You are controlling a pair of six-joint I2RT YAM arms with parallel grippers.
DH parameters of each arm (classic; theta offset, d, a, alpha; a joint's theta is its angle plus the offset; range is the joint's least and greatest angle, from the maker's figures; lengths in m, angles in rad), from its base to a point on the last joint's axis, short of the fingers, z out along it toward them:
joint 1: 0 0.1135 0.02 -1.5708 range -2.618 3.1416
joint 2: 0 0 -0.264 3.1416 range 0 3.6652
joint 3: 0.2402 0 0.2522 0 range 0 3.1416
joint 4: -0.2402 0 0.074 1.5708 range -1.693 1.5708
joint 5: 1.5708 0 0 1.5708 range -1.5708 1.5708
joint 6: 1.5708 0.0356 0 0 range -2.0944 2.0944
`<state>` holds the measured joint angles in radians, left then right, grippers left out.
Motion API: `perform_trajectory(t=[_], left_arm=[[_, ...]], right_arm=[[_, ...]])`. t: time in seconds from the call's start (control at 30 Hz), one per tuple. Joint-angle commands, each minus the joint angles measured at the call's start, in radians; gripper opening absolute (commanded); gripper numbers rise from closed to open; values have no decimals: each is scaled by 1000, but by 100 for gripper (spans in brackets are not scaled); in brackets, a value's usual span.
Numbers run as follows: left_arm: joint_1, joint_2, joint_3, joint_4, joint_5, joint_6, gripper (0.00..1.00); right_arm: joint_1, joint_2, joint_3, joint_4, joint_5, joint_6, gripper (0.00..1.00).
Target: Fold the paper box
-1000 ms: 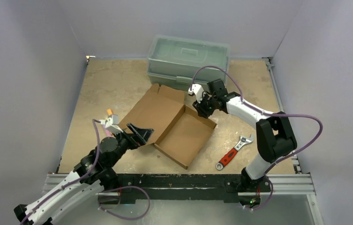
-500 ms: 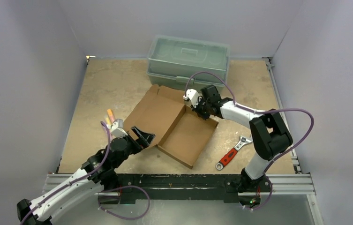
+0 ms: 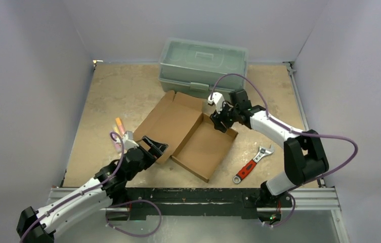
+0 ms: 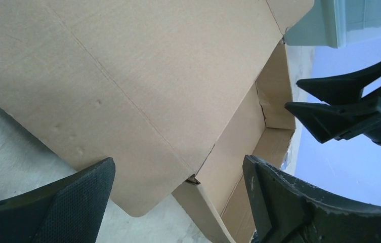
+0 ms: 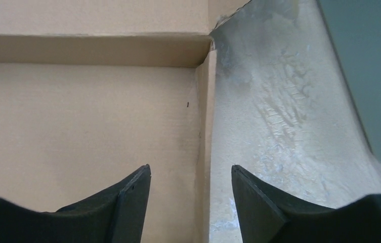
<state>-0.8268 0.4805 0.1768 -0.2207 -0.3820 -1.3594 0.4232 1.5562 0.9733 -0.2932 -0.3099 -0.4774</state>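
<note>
While the paper box (image 3: 203, 147) sits mid-frame, left jaws spread wide at its lower-left flap, right jaws parted astride its upper wall

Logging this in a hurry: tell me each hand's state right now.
Left hand: open, holding nothing, at a flap of the cardboard box.
Right hand: open, astride the box wall.

I see the box (image 3: 188, 131) plain brown, the toolbox (image 3: 203, 63) pale grey-green (a bit see-through), the wrench (image 3: 251, 164) red-handled with a silver head, the table (image 3: 112, 91) mottled tan, the arms (image 3: 274, 127) white and black.
</note>
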Motion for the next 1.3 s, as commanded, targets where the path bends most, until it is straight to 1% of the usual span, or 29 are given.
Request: perform_trajectory(t=[0.0, 0.13, 0.2, 0.23, 0.3, 0.4, 0.47, 0.6, 0.67, 0.77, 0.87, 0.97, 1.07, 1.13, 1.17, 1.23, 1.27], left_arm=[[-2, -42, 134, -210, -29, 9, 96], [-2, -110, 260, -452, -90, 47, 98], [-2, -149, 266, -506, -79, 48, 98], [-2, -168, 246, -505, -56, 50, 98], [-2, -198, 177, -478, 22, 47, 96], [-2, -231, 94, -413, 90, 40, 94], [-2, -260, 60, -382, 92, 47, 92], [-2, -292, 35, -352, 40, 48, 92], [-2, -291, 18, -299, 12, 35, 92], [-2, -263, -26, -165, -13, 1, 89], [0, -194, -73, -21, -23, -27, 83], [0, -102, -62, -1, -60, -62, 78], [0, -45, -63, -7, -126, -106, 69], [0, -40, -78, 10, -170, -121, 55], [0, -44, -87, 18, -192, -123, 44], [-1, -67, -103, 33, -228, -115, 12], [0, -80, -108, 36, -244, -100, 3]], right_arm=[[-46, -67, -7, -41, -141, -26, 64], [-56, -63, 1, -66, -173, -51, 65], [-58, -65, 6, -84, -195, -70, 65], [-60, -68, 9, -97, -210, -83, 65], [-67, -78, 18, -133, -251, -122, 65], [-96, -105, 36, -204, -326, -185, 65], [-126, -137, 40, -230, -381, -205, 65], [-159, -223, 23, -259, -426, -231, 67], [-161, -252, 8, -276, -439, -247, 71], [-168, -281, -7, -320, -472, -292, 80], [-204, -303, -16, -363, -550, -342, 87], [-250, -319, -30, -371, -609, -359, 93], [-265, -318, -39, -373, -619, -369, 94], [-267, -315, -40, -371, -616, -372, 94], [-268, -313, -41, -371, -614, -372, 94], [-267, -311, -44, -367, -609, -374, 94], [-267, -310, -47, -365, -607, -374, 94]])
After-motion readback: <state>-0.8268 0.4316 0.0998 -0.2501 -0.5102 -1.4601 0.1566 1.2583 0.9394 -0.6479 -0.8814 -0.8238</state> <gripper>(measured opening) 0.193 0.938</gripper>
